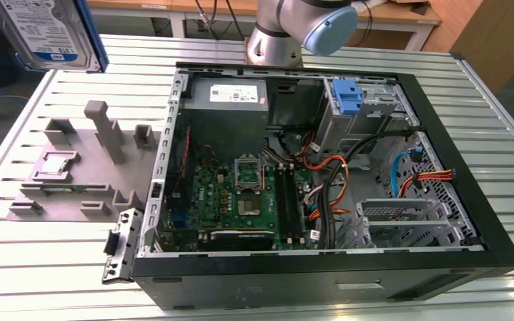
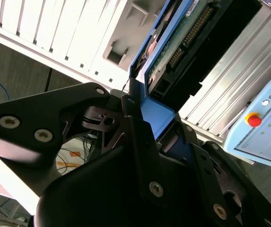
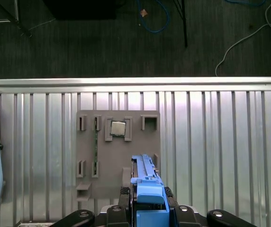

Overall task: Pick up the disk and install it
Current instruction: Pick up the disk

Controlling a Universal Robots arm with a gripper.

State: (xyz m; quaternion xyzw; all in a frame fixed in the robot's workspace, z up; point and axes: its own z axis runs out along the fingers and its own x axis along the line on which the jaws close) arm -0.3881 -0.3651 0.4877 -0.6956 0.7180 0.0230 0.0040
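The tool (image 3: 147,212) was clamped on the blue-framed disk (image 1: 47,30), held aloft over the grey parts tray (image 3: 116,156) on the desk (image 1: 51,281), well apart from the open computer case (image 1: 328,277); pickup looked done, and installing would call for squaring it to a bay.

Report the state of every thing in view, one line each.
disk: held in the air, not installed.
gripper: shut on the disk.
case: lying on its side, open on top.
fixture: flat on the table.
chip: seated in a fixture pocket.
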